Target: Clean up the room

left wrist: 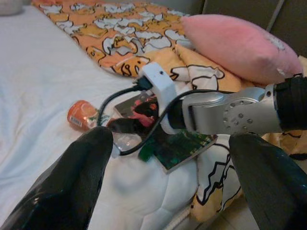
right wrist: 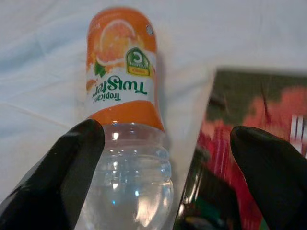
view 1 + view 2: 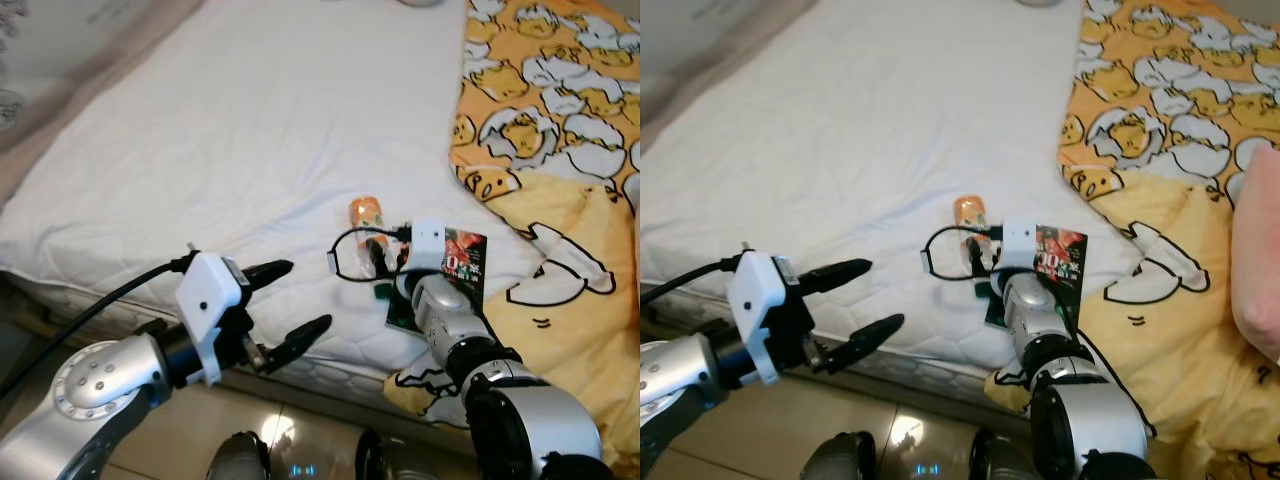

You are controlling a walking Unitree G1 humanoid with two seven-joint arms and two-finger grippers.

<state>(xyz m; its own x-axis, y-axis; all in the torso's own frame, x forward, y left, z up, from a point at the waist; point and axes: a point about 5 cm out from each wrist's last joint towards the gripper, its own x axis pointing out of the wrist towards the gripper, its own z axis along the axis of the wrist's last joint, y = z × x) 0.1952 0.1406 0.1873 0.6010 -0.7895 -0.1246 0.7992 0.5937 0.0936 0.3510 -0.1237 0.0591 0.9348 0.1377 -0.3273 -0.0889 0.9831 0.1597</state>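
The left hand (image 3: 290, 305) is hovering at about seven o'clock in the head view, over the near edge of the bed (image 3: 250, 130), its two black fingers spread apart and gripping nothing. Toward the middle, one plastic bottle (image 3: 367, 213) is lying on its side on the white mattress cover; its long axis is running from twelve to six o'clock, with the orange-labelled base pointing away toward twelve and the clear neck end pointing back at the robot. The right hand (image 3: 378, 262) is reaching in at the bottle's near end, its fingers parted on either side of the clear part and not closed on it. Just to the right, at about three o'clock from the bottle, one dark book (image 3: 455, 275) is lying flat, partly under the right arm. Further right, one orange patterned blanket (image 3: 550, 100) is covering the bed.
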